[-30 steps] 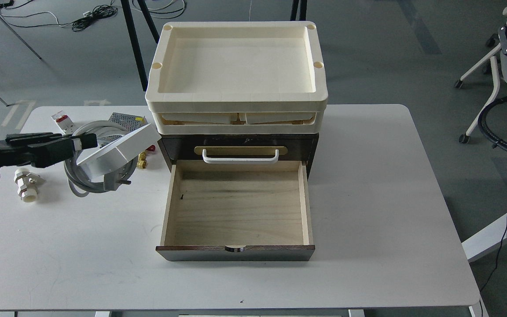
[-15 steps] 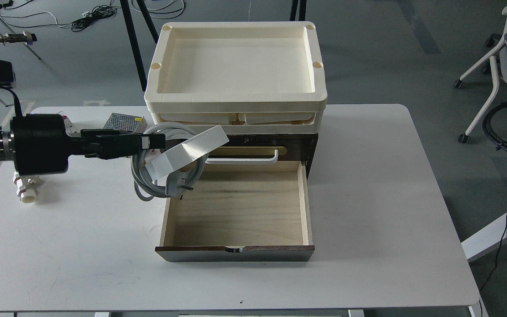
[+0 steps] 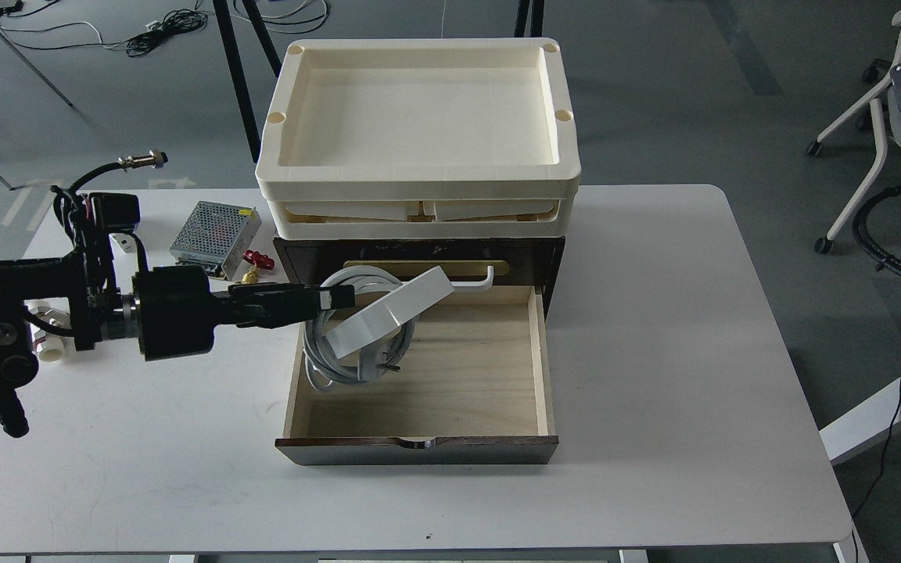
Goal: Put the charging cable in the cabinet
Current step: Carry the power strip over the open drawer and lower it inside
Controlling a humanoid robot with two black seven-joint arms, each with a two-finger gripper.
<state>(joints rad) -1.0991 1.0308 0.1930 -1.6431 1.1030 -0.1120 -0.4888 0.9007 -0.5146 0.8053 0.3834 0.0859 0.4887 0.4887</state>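
My left gripper (image 3: 341,297) reaches in from the left and is shut on the charging cable (image 3: 396,313), a flat white power strip with a coiled grey-white cord (image 3: 333,356) and plug hanging under it. It holds the strip tilted over the left part of the open pale wood drawer (image 3: 458,383) of the dark brown cabinet (image 3: 419,254). The strip hides part of the white handle (image 3: 482,280). My right gripper is out of view.
Cream plastic trays (image 3: 419,117) are stacked on the cabinet. A perforated metal power supply box (image 3: 212,228), small red and brass parts (image 3: 256,262) and white fittings (image 3: 48,340) lie on the white table (image 3: 693,352) at the left. The drawer front (image 3: 419,450) juts toward me.
My left arm has carried the power strip and cord rightward from the table's left side to over the open drawer, and lower. The power supply box is uncovered now.
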